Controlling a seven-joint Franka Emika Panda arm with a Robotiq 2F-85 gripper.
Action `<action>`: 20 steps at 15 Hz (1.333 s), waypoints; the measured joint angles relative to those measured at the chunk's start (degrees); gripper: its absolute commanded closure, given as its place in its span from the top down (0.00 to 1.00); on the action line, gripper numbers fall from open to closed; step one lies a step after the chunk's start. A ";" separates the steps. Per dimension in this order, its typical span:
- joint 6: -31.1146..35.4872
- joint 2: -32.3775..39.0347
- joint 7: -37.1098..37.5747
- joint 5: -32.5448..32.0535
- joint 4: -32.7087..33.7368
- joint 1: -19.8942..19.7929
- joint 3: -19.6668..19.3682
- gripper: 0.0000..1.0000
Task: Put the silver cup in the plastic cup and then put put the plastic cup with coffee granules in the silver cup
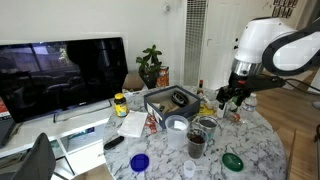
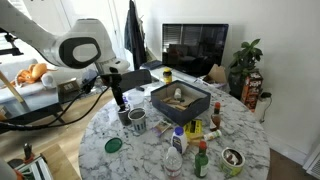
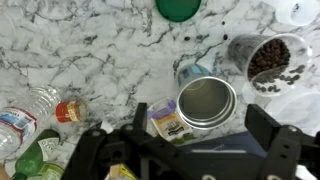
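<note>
In an exterior view: claw (image 1: 232, 97) hangs above the marble bench (image 1: 262, 140), gripping nothing. The silver cup (image 1: 205, 124) stands upright on the bench. The plastic cup (image 1: 177, 125) is just beside it on the TV (image 1: 60, 75) side. The plastic cup with coffee granules (image 1: 197, 146) is in front of both. All three are separate, none nested. Green lid (image 1: 232, 160) lies near the bench edge

In an exterior view: claw (image 2: 122, 100) is over the bench (image 2: 100, 128) with the green lid (image 2: 113, 145) just in front. The cups under it are small but can be told apart. Dark box (image 2: 180, 98) sits mid-bench

Wrist view: claw (image 3: 190, 150) fingers are wide apart, nothing between them. Silver cup (image 3: 205, 103) is dead ahead – upright, empty, with a small printed packet (image 3: 165, 120) touching its side. Plastic cup with coffee granules (image 3: 272, 60) is near it, brown bits visible inside. Green lid (image 3: 178, 8) is at the top edge – water bottle (image 3: 20, 118) stands upright at the picture's left
</note>
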 measured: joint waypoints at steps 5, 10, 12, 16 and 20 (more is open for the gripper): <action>6.48 13.22 6.72 -7.96 0.03 -2.74 -0.93 1.00; 13.77 21.90 11.23 -12.77 0.27 -1.21 -4.34 1.00; 14.12 22.57 11.42 -12.97 0.45 -0.95 -4.67 1.00; 14.42 22.58 10.97 -11.61 0.73 0.50 -5.86 1.00; 17.29 22.59 8.84 -8.65 1.15 2.40 -7.93 1.00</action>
